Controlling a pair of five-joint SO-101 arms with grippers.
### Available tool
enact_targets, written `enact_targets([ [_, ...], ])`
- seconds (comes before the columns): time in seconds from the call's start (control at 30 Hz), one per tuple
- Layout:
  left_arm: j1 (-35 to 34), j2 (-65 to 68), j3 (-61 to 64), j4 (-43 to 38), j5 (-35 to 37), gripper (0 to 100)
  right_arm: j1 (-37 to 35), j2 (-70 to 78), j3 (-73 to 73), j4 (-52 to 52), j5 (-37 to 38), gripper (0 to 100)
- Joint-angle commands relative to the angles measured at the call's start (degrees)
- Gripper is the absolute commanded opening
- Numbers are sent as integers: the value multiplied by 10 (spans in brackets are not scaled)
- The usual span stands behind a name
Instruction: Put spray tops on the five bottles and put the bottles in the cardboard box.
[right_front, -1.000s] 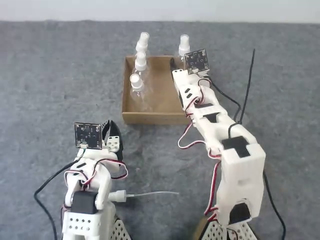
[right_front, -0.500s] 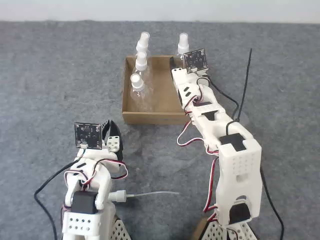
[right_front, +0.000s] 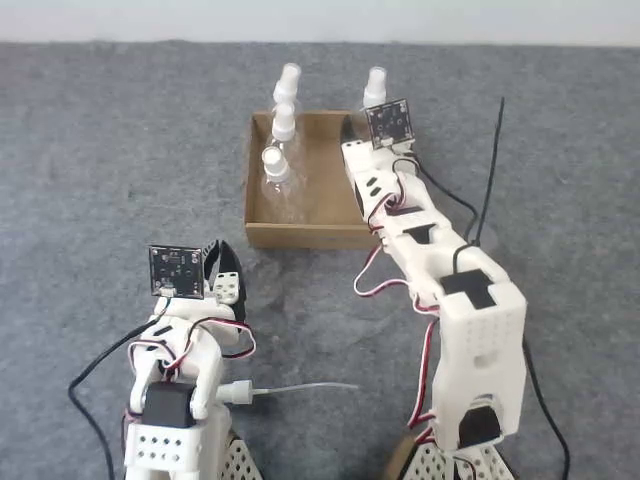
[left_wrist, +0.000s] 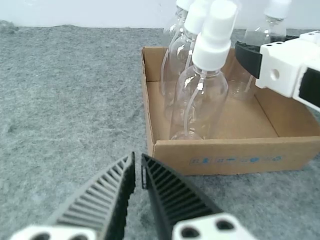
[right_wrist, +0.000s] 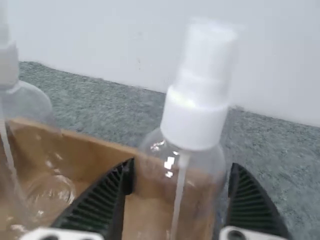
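The cardboard box (right_front: 300, 236) holds three clear bottles with white spray tops in a row along one side (right_front: 272, 172) (left_wrist: 200, 95). A fourth capped bottle (right_front: 375, 88) (right_wrist: 186, 165) stands at the box's far corner, on the side away from that row. My right gripper (right_front: 360, 122) (right_wrist: 180, 200) is opening around it, one finger at each side. The left gripper (right_front: 218, 264) (left_wrist: 138, 170) hovers shut and empty over the carpet, short of the box's near wall. A loose spray top (right_front: 240, 391) with its long tube lies by the left arm's base.
Grey carpet (right_front: 120, 150) covers the table all round the box. The right arm's cables (right_front: 490, 180) trail over the carpet beside it. The box's middle floor (left_wrist: 240, 120) is bare cardboard.
The right arm shifted slightly at the box, and the capped bottle between its fingers stayed at the far corner. The left arm kept still.
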Motion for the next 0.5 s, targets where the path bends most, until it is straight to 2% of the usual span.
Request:
enact_targets([
  [0.0, -2, -11, -7, 6, 1, 15, 11, -75, 29, 9, -4, 246],
  [0.47, -1, -11, -7, 6, 1, 15, 7, -175, 124, 10, -4, 255],
])
